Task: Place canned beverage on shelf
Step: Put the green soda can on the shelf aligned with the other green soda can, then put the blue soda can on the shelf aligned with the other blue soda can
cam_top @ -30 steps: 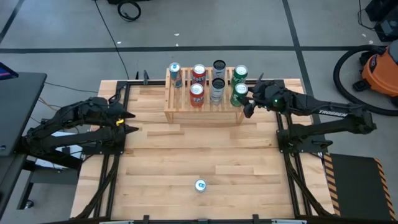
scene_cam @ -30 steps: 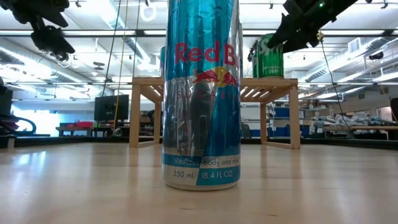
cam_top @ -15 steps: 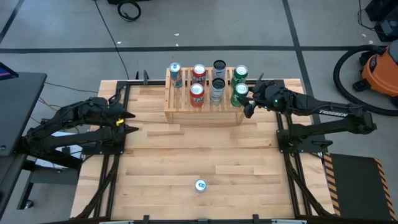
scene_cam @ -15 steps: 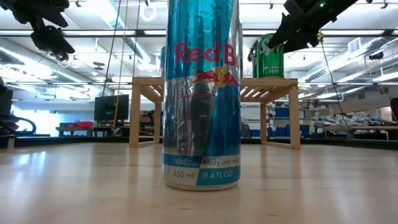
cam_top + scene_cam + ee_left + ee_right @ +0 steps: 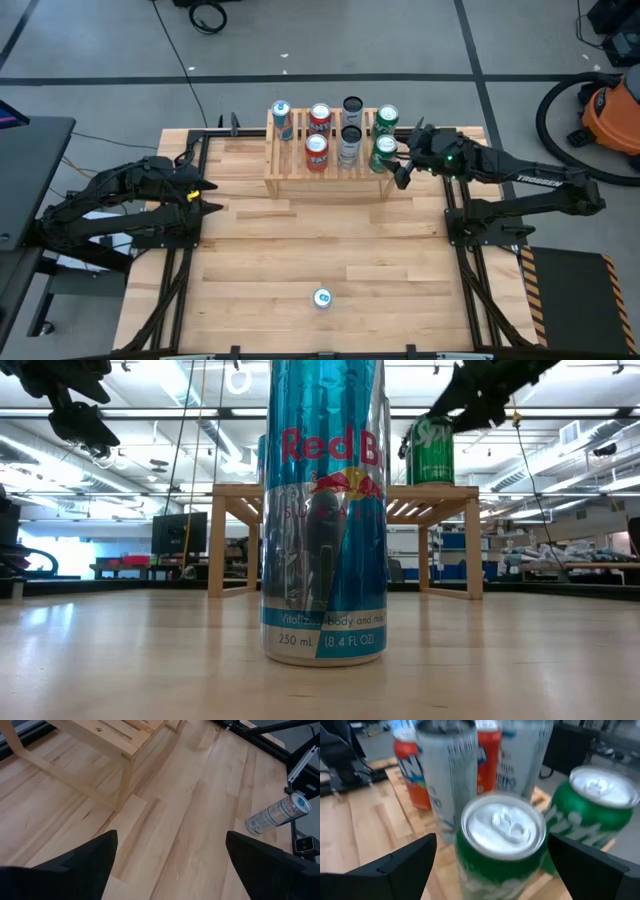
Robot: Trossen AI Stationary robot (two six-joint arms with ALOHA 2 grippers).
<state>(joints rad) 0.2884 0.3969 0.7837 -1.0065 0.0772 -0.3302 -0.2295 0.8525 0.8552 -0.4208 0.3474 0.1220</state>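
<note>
The wooden table (image 5: 300, 250) fills the scene, and at its far edge sits the shelf (image 5: 325, 175), a pale slatted rack loaded with cans. Left arm (image 5: 110, 205) waits over the table's left side, its gripper (image 5: 205, 195) with fingers spread wide and nothing between them, pointing in toward the shelf leg. Over on the right, the right arm (image 5: 520, 185) reaches in and the right gripper (image 5: 402, 160) hangs just beside the shelf's right end, jaws released and parted, the nearer green can (image 5: 502, 845) standing free between the two dark fingers (image 5: 395, 865) in the right wrist view, no contact visible. That green can (image 5: 384, 152) stands upright on the front row at the right end, with a second green can (image 5: 386, 119) behind it. Along the rack: two grey cans (image 5: 350, 145), two red cans (image 5: 316, 151) and a blue can (image 5: 281, 120) at the back left. Alone near the table's front edge stands a blue Red Bull can (image 5: 322, 298), upright, well apart from the shelf, looming huge in the low view (image 5: 322, 510).
</note>
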